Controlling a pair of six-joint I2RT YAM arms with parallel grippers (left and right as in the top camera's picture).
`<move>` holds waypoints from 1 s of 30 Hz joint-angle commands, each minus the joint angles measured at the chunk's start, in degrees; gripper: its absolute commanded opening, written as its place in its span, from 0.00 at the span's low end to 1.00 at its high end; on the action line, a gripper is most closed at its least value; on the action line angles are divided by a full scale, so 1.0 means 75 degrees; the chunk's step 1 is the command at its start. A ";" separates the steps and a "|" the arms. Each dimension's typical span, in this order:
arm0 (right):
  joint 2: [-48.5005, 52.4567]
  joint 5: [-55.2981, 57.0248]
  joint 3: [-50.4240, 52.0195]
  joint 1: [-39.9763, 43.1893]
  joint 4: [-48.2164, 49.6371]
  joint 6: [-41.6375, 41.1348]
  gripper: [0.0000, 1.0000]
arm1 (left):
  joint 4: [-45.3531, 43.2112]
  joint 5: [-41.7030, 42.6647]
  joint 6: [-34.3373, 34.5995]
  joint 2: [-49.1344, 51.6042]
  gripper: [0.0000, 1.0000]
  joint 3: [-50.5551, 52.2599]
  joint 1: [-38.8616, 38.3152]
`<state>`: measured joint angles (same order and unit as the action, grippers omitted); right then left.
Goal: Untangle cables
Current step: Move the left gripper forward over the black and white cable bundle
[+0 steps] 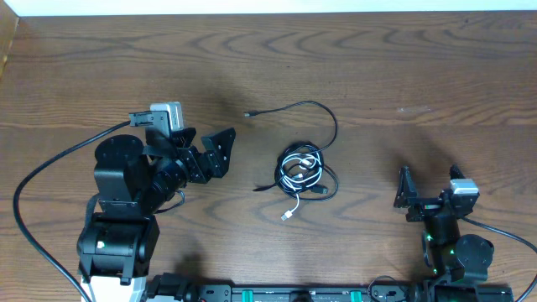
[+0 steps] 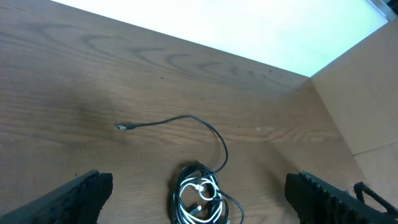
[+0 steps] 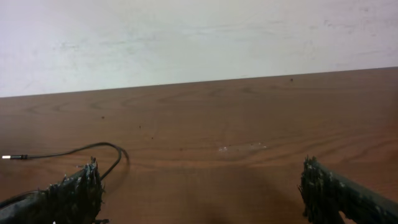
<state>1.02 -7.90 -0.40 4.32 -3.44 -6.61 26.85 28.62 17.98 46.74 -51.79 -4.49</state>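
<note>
The cables (image 1: 302, 172) lie in a small bundle of black and white loops at the middle of the wooden table. One black cord arcs away from the bundle to a plug end (image 1: 248, 112). A white plug (image 1: 288, 216) trails toward the front. My left gripper (image 1: 222, 153) stands open to the left of the bundle and apart from it. In the left wrist view the bundle (image 2: 199, 202) sits between the wide-spread fingers of that gripper (image 2: 198, 180). My right gripper (image 1: 405, 195) is open to the right of the bundle, holding nothing. Its wrist view shows only the black cord (image 3: 93, 147) beyond its open gripper (image 3: 200, 171).
A thick black wire (image 1: 33, 180) curves from the left gripper's camera across the table's left side. Another wire (image 1: 503, 236) leaves the right gripper's camera. The table's far edge (image 1: 252, 15) meets a pale wall.
</note>
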 commanded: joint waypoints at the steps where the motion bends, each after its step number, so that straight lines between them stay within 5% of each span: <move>1: -0.0015 0.0032 0.0012 0.0017 -0.0032 -0.0085 0.99 | 0.0017 0.0122 -0.0105 0.0012 0.95 -0.0157 0.0041; 30: -0.0015 0.0032 0.0012 0.0020 -0.0032 -0.0082 0.99 | 0.0609 0.0096 0.0105 0.1862 0.95 -0.0154 -0.0361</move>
<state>1.02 -7.90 -0.40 4.32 -3.44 -6.61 31.11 28.62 18.11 59.59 -51.79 -6.13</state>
